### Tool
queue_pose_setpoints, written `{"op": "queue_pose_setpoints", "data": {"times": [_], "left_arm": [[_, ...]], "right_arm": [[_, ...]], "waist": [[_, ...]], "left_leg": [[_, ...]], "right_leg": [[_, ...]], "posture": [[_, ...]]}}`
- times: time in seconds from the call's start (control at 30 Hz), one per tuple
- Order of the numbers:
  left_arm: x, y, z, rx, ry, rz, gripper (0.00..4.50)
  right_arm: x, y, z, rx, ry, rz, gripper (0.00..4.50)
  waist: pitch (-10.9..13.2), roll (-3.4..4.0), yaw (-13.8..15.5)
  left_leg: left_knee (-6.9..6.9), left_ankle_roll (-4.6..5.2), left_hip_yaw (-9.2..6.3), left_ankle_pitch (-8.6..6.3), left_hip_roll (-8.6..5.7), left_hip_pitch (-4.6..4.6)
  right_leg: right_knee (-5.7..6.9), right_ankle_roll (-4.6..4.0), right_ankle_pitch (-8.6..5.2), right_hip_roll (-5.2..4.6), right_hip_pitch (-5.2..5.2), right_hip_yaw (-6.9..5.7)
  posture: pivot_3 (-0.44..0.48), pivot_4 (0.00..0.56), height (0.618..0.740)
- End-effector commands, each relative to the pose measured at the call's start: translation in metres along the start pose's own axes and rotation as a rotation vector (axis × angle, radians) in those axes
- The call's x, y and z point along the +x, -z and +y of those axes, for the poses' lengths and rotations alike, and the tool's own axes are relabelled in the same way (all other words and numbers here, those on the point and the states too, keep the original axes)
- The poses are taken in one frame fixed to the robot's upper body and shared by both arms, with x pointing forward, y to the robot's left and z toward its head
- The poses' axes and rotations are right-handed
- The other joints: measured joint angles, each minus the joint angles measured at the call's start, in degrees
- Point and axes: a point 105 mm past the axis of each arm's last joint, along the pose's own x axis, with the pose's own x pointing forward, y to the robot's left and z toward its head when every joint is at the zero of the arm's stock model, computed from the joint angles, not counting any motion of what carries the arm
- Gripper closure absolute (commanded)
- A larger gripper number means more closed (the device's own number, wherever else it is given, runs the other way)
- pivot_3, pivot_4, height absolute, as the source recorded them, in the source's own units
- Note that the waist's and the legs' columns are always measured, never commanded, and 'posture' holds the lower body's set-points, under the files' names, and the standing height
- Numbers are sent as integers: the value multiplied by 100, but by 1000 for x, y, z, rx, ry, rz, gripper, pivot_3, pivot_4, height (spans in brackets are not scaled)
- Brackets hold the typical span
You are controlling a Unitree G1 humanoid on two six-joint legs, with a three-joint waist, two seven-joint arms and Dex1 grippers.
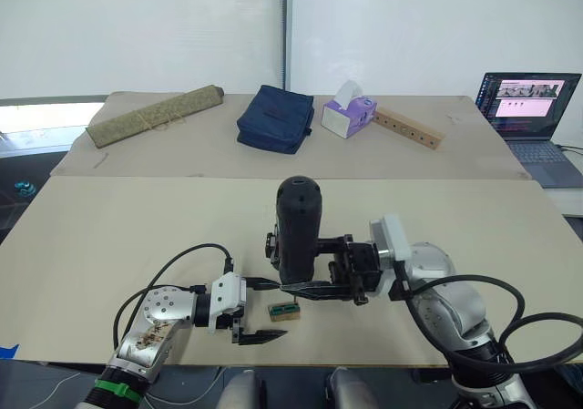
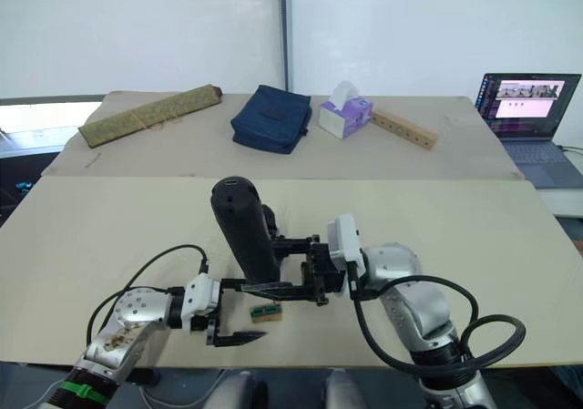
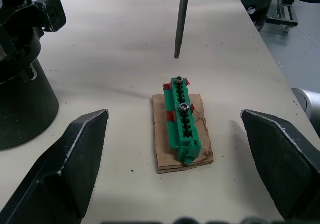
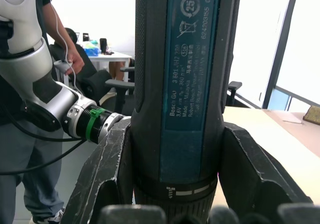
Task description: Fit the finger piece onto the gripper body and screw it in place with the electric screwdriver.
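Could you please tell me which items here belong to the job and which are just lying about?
Job: electric screwdriver, in right end effector; gripper body; green screw block.
Lying about: rolled mat, blue bag, tissue box, wooden bar, laptop.

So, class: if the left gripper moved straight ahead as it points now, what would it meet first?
Probably the green block with its two screws, lying between the open fingers of the left gripper; the bit hangs beyond.
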Motion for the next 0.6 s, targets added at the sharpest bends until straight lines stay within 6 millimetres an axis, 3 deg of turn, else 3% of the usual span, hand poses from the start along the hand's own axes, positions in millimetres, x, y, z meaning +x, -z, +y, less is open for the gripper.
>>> {"op": "queue_pose_setpoints", "data": {"times": [0.03,0.27,0.6], "left_arm": [[3,16,-10,-55,19,41,0],[3,20,-10,-65,0,41,0],[3,21,-10,-64,2,40,0]], "right_arm": [[3,-11,2,-49,-16,-40,2569],[4,-9,3,-38,-25,-35,2569],[4,-6,2,-34,-26,-24,2569]], "waist": [[0,0,0],[0,0,-1],[-1,2,0]], "left_leg": [[0,0,0,0,0,2],[-27,0,0,-1,1,65],[-28,0,0,-1,1,66]], "right_leg": [[-1,0,0,0,3,0],[-29,-1,-4,-1,69,-2],[-28,-2,-4,-3,69,-2]], "posture": [[0,150,740],[0,150,740],[0,150,740]]}}
